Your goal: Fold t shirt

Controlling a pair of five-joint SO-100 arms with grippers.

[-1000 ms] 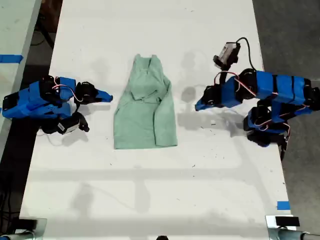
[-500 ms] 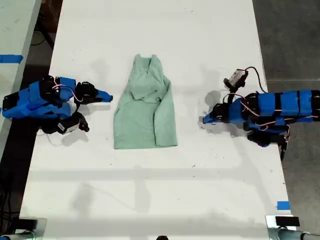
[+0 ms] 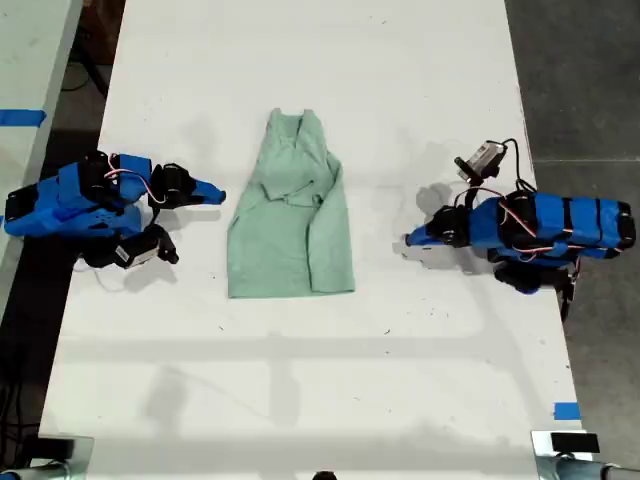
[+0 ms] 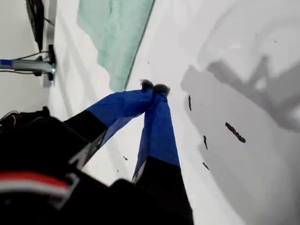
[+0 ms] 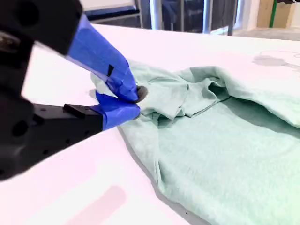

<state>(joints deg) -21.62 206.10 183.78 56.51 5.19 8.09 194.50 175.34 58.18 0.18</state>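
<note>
— Starting at the exterior view's left edge of the surface (image 3: 300, 380): what sits there?

— My second pincer (image 3: 218, 193), blue-taped tips pressed together on nothing, just beside the t shirt (image 3: 290, 215) without gripping it.

— And the shirt itself?

— Pale mint, soft, wrinkled cloth. It lies as a long narrow shape midway between the surface's two side edges, bunched folds at its upper half, a straight hem below.

— Room around it?

— Bare white surface on all sides, widest towards the near edge.

— Further right?

— My first pincer (image 3: 408, 239), closed and empty, lies low, apart from the shirt, near the exterior view's right edge, small dark specks beside it.
</note>
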